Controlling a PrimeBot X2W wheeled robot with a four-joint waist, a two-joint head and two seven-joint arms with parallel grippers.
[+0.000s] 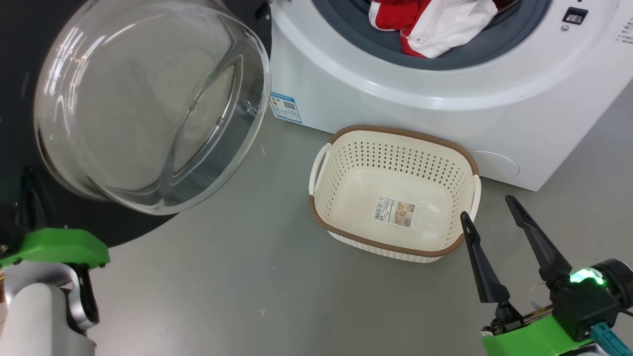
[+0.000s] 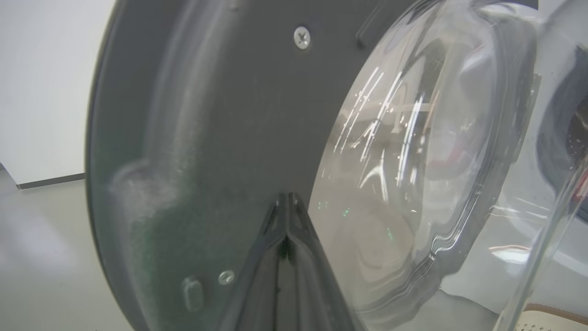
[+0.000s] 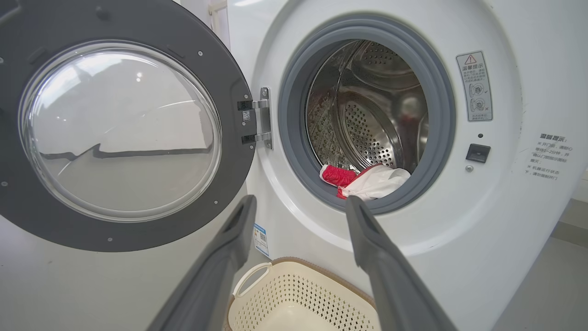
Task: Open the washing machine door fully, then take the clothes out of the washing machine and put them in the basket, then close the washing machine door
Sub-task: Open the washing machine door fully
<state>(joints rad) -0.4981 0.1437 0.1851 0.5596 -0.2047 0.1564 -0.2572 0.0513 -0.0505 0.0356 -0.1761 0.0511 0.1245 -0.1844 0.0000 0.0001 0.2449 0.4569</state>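
Observation:
The washing machine door (image 1: 148, 109) stands swung open at the left, its glass bowl facing me. My left gripper (image 2: 287, 202) is shut with nothing in it, its tips close against the door's (image 2: 229, 115) dark inner face. Red and white clothes (image 1: 435, 24) lie at the mouth of the washing machine (image 1: 346, 84), over the grey seal. The cream basket (image 1: 395, 131) sits on the floor in front of the machine, a paper label showing on its bare bottom. My right gripper (image 1: 487, 205) hangs open just right of the basket. In the right wrist view, that gripper (image 3: 301, 200) points at the clothes (image 3: 367, 181), above the basket (image 3: 298, 294).
The open door (image 3: 119, 133) hangs on its hinge (image 3: 262, 117) left of the drum opening. Grey floor (image 1: 237, 277) spreads between the door and the basket. A white wall (image 2: 41, 82) rises beyond the door's edge.

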